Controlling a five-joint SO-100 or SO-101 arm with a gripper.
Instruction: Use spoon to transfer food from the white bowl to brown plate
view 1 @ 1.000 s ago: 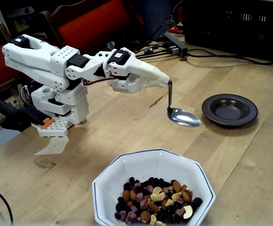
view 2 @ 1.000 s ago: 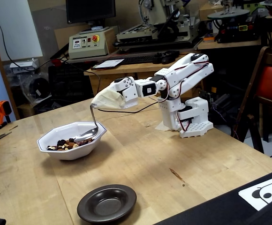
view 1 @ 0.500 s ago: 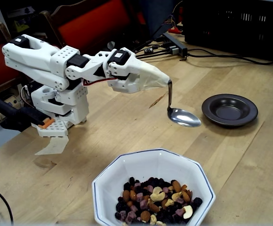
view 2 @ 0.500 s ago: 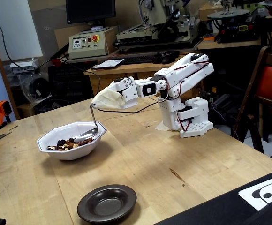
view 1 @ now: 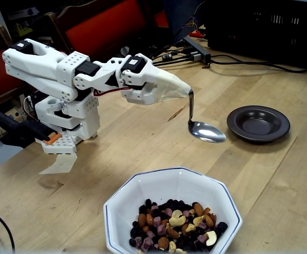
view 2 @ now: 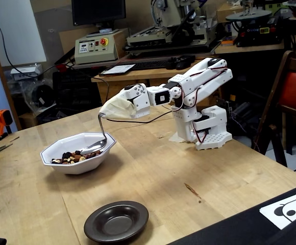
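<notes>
Over the table [view 1: 116, 137], between the white bowl [view 1: 123, 205] and the brown plate [view 1: 258, 123], the spoon [view 1: 207, 132] hangs from the gripper [view 1: 181, 90]. Its handle end is bound up in beige tape [view 1: 169, 87], which wraps the whole tip of the arm. The jaws are hidden under that wrapping, so I cannot tell whether they are apart or pressed together; the spoon appears fixed there by the tape itself.

Nothing has changed over the last second: arm, spoon, bowl and plate sit exactly as they did in both fixed views. The spoon's bowl shows only bare shiny metal, with no food in it. So I judge this a pause, and the transfer looks not yet begun: the plate is bare.

In one fixed view [view 2: 94, 146] the spoon seems to rest at the white bowl's [view 2: 51, 162] rim, yet the other shows it clear of the bowl and nearer the plate, so that overlap is probably only the camera's angle.

Count: 1 arm, 1 gripper, 1 spoon, 1 white bowl, 1 brown plate [view 2: 99, 230]. The food [view 1: 174, 225] is 1 heap of nuts and dried fruit, too many pieces to count, all lying in the near side of the white bowl.
</notes>
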